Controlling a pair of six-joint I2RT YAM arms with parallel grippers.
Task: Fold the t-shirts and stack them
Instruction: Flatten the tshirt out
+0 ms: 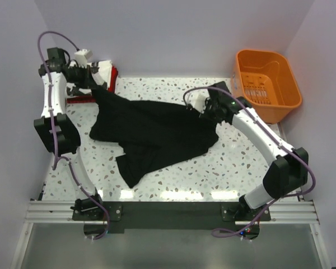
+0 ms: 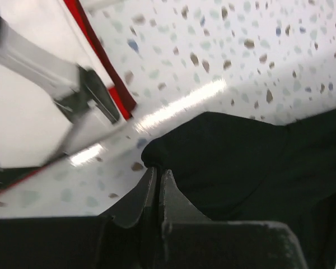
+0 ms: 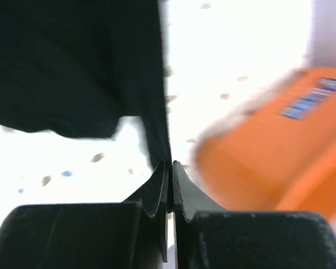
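Top external: black t-shirt (image 1: pixel 151 129) sprawls across tabletop (image 1: pixel 229 168); left hand (image 1: pixel 94 85) clamps its far-left corner, right hand (image 1: pixel 204 106) its far-right edge. Near edge open; basket (image 1: pixel 266 84) at far-right corner.

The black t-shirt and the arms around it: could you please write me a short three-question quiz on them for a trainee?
1. True or false: the black t-shirt lies inside the basket.
2. The right gripper is: A) open and holding nothing; B) shut on the black t-shirt; C) shut on the basket's rim.
3. Short answer: which gripper is nearer the basket?

Key: 1 false; 2 B; 3 the right one.
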